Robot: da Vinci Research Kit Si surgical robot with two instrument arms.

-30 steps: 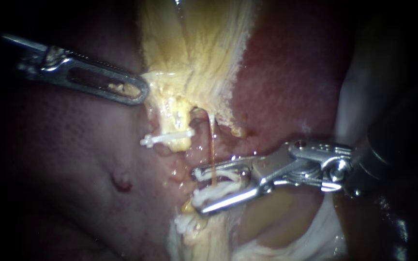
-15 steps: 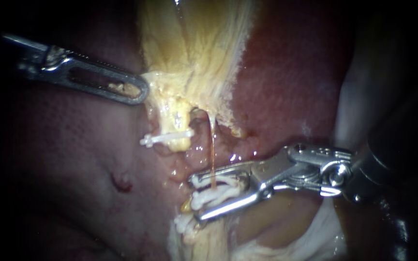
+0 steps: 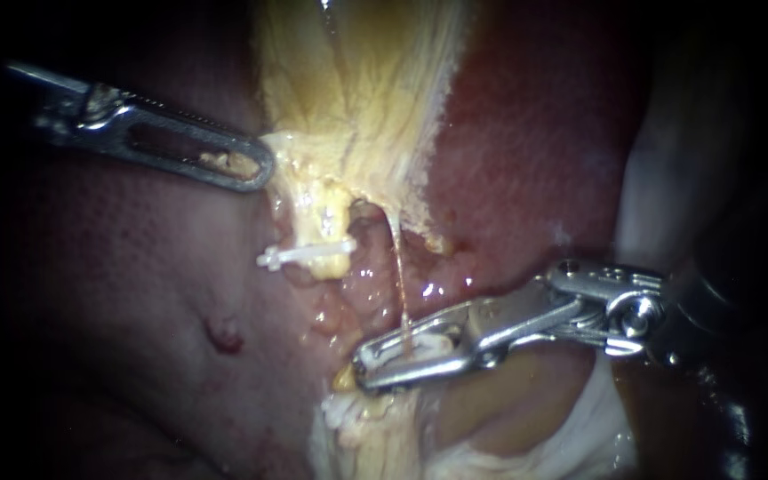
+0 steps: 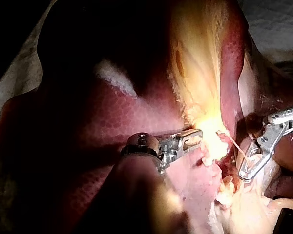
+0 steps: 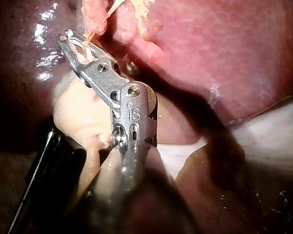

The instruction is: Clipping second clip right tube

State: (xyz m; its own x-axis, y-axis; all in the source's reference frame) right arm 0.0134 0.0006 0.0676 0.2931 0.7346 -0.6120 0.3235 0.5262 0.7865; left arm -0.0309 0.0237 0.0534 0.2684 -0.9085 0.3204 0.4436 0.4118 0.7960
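A thin pale right tube (image 3: 399, 284) runs down from the yellow gallbladder (image 3: 357, 89) into my right instrument (image 3: 384, 360). Its jaws lie nearly together, shut on a white clip (image 3: 424, 342) that crosses the tube. The right wrist view shows the same jaws (image 5: 73, 44) pressed on the clip with the tube (image 5: 105, 17) passing through. The thicker left tube carries a white clip (image 3: 308, 255). My left instrument (image 3: 251, 169) is shut on the gallbladder's edge and holds it to the left, as the left wrist view (image 4: 193, 139) also shows.
Red liver (image 3: 526, 133) lies to the right of the gallbladder and darker liver (image 3: 135, 302) to the left. Another white clip (image 3: 340, 411) sits on pale tissue just below the right jaws. White gauze (image 3: 597, 418) lies under the right shaft.
My right instrument's jaws have closed from wide apart to nearly together, flattening the white clip around the thin tube. The left instrument has held still.
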